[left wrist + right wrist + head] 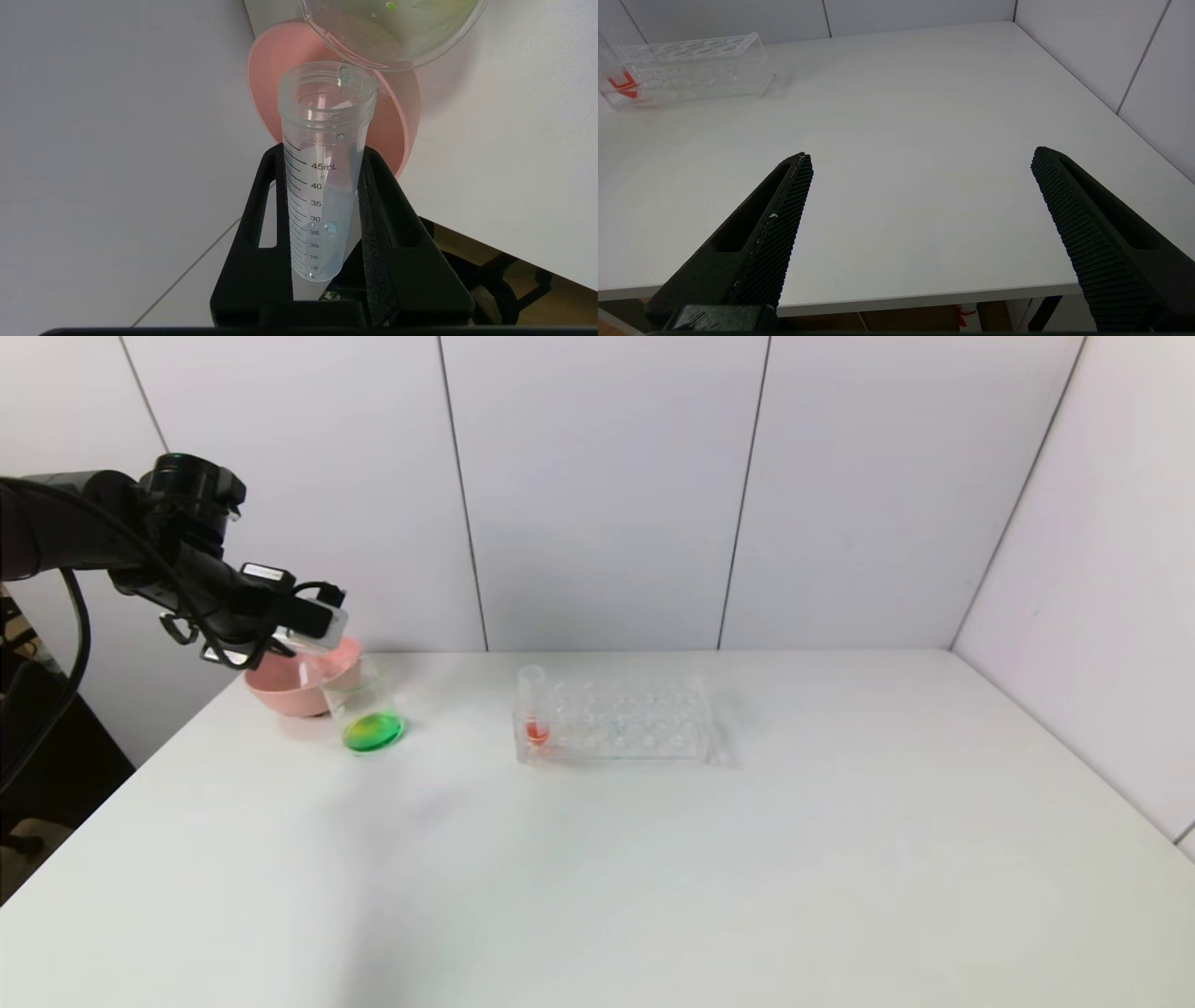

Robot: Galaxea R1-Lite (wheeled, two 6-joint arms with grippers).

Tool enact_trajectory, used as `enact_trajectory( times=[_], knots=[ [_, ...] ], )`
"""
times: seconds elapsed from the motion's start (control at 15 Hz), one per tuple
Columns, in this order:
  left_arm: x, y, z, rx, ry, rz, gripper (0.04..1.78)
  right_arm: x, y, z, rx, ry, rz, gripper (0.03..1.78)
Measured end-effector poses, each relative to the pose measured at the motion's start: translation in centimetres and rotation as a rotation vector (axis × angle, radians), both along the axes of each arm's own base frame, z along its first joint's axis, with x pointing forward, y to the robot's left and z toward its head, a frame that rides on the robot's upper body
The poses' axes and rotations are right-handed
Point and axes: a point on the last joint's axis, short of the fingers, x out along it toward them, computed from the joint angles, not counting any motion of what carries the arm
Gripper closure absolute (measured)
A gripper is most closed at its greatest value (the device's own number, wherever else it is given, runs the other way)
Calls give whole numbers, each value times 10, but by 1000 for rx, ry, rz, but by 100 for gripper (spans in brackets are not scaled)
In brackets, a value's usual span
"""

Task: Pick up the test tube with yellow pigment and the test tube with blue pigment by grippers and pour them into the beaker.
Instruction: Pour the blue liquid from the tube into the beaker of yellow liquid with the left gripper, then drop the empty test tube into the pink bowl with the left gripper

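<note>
L gripper [322,233] pinches the blue test tube [322,186], held over the pink bowl near the table's far-left corner. Beaker liquid's green now. R gripper [920,224] is spread wide, idle, by the near-right edge.

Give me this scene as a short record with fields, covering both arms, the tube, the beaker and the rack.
left end effector: shut on the test tube, raised above the table's left rear corner
test tube: clear, nearly empty, faint blue drops inside, mouth next to the beaker rim
beaker: on the table, green liquid at the bottom
pink bowl: right behind the beaker
tube rack: mid-table, one tube with red liquid at its left end
right end effector: open, holding nothing, above the table's near edge
</note>
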Motion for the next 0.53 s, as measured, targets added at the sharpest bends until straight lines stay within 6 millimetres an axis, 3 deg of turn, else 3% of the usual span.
enact_trajectory(
  times=[0.27,0.53],
  knots=[
    [-4,3,11,-113,-50,47,138,0,0,0,0,0,0,10],
    [-9,19,16,-443,-72,171,138,0,0,0,-1,1,0,10]
  ],
)
